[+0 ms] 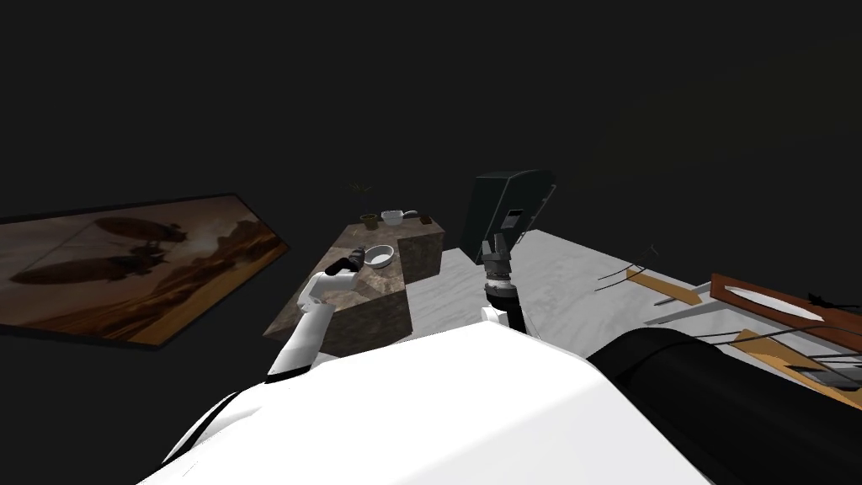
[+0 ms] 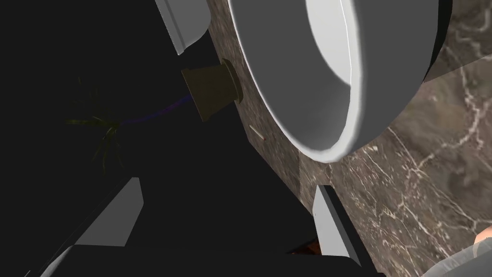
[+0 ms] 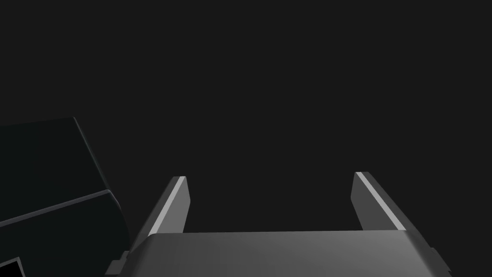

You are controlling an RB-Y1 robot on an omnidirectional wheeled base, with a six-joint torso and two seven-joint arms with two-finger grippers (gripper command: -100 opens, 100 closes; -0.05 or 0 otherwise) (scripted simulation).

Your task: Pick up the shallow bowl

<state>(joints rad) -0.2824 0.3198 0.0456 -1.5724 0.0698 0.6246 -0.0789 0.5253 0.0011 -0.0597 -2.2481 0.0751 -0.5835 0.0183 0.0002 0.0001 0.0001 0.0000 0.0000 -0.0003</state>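
On brown marbled counter [image 1: 370,295], near its mid: shallow bowl [image 1: 380,256], white w/ grey inside, upright, hollow showing nothing in it. In left wrist view, same bowl [image 2: 336,77] large and close, just ahead of fingertips, resting on the veined stone [image 2: 432,182].

Left gripper [image 1: 358,255] over counter, just beside bowl on its near-left side. Released: fingers wide apart [image 2: 226,192], nothing between them. One finger [image 2: 329,221] near bowl's rim, small gap, not touching. Other finger [image 2: 120,211] off past counter's edge, over dark.

Around bowl, further along counter: small brownish pot w/ thin dim plant [image 1: 368,221], seen from wrist as pot [image 2: 211,91] beside bowl, apart from it. Beyond that, 2nd white dish [image 1: 392,217], its edge in wrist view too [image 2: 185,24]. Tiny pale stick [image 2: 256,132] on stone betw. pot and bowl. Nothing betw. fingertips and bowl's rim.

Right gripper [image 1: 495,250] raised at mid, well apart from counter, over pale grey floor [image 1: 556,278]. Also released: fingers apart [image 3: 270,178], empty, dark backdrop. Dark boxy object [image 1: 505,206] just behind it, corner of it beside gripper [image 3: 53,168].

Far left: large framed pic of airships [image 1: 126,269]. Far right: brown wooden pieces [image 1: 783,307] on floor.
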